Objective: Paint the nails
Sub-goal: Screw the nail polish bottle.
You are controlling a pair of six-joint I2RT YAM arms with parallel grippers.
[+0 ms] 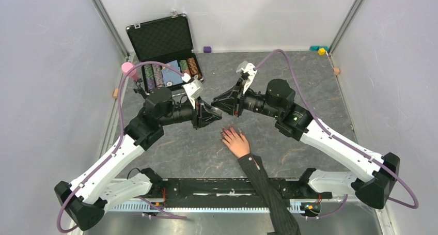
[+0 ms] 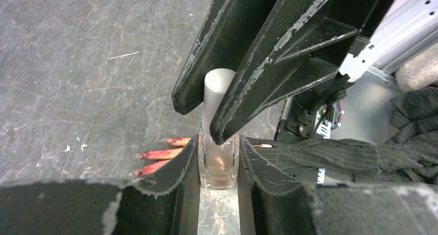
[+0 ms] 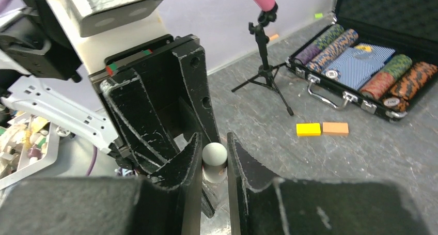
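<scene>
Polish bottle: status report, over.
Left gripper clamped on polish bottle. Right gripper pinching its white cap. Nails nearby, glossy red. Nothing in the way.

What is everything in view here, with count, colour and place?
bottle: one, clear, table centre
cap: one, white, on bottle
case: one, black, open, far left
chips: several stacks, mixed colours, in case
tripod: one, black, pink top, beside case
yellow blocks: two, one near case, one in far right corner
orange blocks: three, one beside yellow block near case, two by side walls
purple block: one, far edge
hand: one, pale, table centre
nails: more than three showing, reddish-pink, by bottle
left gripper: one, black, shut on bottle
right gripper: one, black, shut on cap
</scene>
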